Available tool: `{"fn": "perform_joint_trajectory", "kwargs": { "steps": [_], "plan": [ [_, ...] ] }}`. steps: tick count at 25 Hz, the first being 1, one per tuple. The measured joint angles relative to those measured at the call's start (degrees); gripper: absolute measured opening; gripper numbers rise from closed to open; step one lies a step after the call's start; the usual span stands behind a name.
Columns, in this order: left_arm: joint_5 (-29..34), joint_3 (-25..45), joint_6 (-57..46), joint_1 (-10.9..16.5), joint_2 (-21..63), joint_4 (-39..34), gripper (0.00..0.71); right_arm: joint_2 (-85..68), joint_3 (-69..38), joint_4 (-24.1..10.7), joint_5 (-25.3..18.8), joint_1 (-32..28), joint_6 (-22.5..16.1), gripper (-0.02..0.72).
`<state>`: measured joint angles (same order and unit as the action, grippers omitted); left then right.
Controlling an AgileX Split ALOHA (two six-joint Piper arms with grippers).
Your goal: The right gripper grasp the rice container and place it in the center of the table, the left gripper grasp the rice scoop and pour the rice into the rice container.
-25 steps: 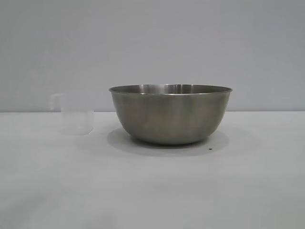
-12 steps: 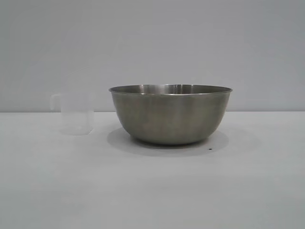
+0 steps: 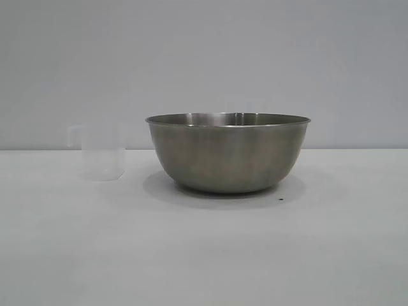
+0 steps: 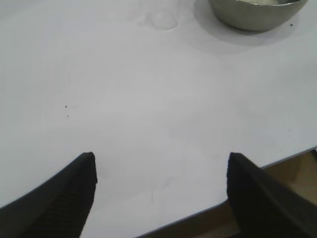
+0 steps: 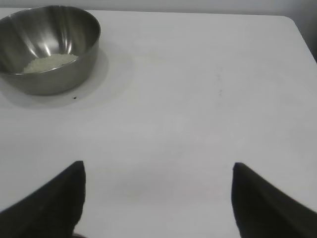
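Observation:
The steel rice container [image 3: 228,153] stands upright at the middle of the white table [image 3: 204,255]. It also shows in the right wrist view [image 5: 49,47], with a shallow layer of rice [image 5: 49,63] on its bottom. The translucent rice scoop [image 3: 101,153] stands upright on the table to the container's left, apart from it; it looks empty, and only its base shows faintly in the left wrist view [image 4: 163,21]. My left gripper [image 4: 161,166] is open and empty, far from both, over the table's edge. My right gripper [image 5: 158,173] is open and empty, away from the container.
A tiny dark speck [image 3: 281,199] lies on the table by the container's base. The table's edge [image 4: 257,166] runs just under the left gripper. In the right wrist view a rounded table corner [image 5: 292,22] lies beyond the bare surface.

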<state>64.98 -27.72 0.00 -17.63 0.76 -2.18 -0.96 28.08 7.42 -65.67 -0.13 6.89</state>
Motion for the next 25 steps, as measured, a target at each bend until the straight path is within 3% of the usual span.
{"fn": "perform_joint_trajectory", "kwargs": {
  "steps": [15, 17, 25],
  "plan": [
    [-0.5, 0.0, -0.2, 0.5, 0.1, 0.0, 0.486, 0.0, 0.0, 0.0, 0.0, 0.0, 0.0, 0.566],
    [-0.5, 0.0, -0.2, 2.6, 0.1, 0.0, 0.486, 0.0, 0.0, 0.0, 0.0, 0.0, 0.0, 0.566],
    [-0.8, 0.1, -0.2, 16.9, 0.2, 0.0, 0.486, 0.0, 0.0, 0.0, 0.0, 0.0, 0.0, 0.566]
  ]
}}
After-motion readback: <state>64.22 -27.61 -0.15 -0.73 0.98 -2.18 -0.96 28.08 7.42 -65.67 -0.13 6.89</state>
